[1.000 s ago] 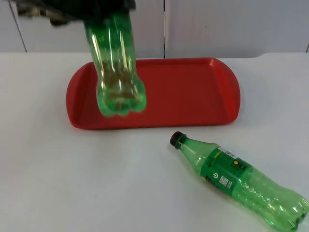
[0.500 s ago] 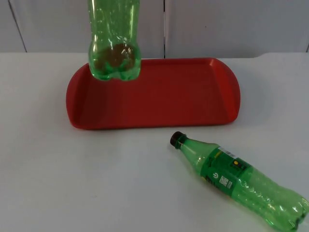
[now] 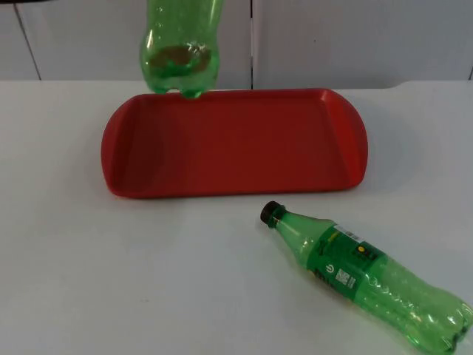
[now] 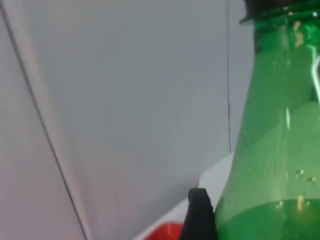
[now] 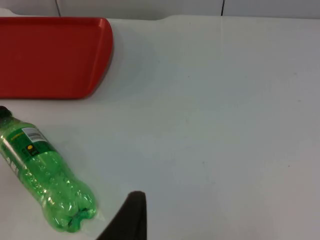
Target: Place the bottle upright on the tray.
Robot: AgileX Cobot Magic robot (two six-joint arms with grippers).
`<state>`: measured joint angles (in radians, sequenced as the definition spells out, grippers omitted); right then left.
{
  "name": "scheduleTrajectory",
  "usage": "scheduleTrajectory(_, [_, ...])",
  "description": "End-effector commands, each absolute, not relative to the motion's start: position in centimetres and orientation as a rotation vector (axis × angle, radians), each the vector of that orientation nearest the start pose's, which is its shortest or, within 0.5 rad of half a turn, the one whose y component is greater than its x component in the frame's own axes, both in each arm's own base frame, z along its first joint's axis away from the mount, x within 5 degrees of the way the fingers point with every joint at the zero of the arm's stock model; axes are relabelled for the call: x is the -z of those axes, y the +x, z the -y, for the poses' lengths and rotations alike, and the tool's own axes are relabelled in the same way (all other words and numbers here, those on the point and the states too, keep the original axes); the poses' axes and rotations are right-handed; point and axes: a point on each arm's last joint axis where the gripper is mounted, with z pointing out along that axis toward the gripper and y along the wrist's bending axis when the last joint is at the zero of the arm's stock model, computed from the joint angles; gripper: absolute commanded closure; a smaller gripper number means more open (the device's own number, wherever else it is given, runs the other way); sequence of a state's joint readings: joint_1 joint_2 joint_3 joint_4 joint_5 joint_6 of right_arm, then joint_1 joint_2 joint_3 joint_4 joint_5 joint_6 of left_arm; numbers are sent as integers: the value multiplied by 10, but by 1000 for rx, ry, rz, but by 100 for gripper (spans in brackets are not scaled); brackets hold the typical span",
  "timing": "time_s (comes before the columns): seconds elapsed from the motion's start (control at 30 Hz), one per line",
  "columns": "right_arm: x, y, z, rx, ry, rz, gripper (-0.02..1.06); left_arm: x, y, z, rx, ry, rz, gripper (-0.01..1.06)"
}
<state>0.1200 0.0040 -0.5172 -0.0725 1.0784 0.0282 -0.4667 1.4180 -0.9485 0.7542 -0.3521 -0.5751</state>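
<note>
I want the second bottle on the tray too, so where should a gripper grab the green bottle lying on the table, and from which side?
Probably from above, across the lying bottle at its narrower labelled waist, jaws either side. It lies flat, cap toward the tray, with open table around.

White table top (image 3: 111, 281) against a grey partition wall (image 3: 355, 37).

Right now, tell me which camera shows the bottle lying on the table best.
The top view: the labelled green bottle lies whole on the white table, black cap toward the red tray. The right wrist view cuts off its cap end. The left wrist view shows the other, held bottle.
</note>
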Motion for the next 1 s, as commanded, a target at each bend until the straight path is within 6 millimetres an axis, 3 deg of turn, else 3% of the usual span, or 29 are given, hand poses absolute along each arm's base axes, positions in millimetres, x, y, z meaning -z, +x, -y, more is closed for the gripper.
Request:
scheduleTrajectory(0.0, [-280,-7,7,0,-85,-2043,0,-325,293,157,490,561,-1515,105])
scheduleTrajectory(0.23, [-280,-7,7,0,-85,-2043,0,-309,327,128,526,424,-1444,105])
scheduleTrajectory(0.47, [-280,-7,7,0,-85,-2043,0,-278,353,109,491,451,-1328,105])
scheduleTrajectory(0.97, [-280,-7,7,1,-87,-2043,0,-197,389,109,427,455,-1283,105])
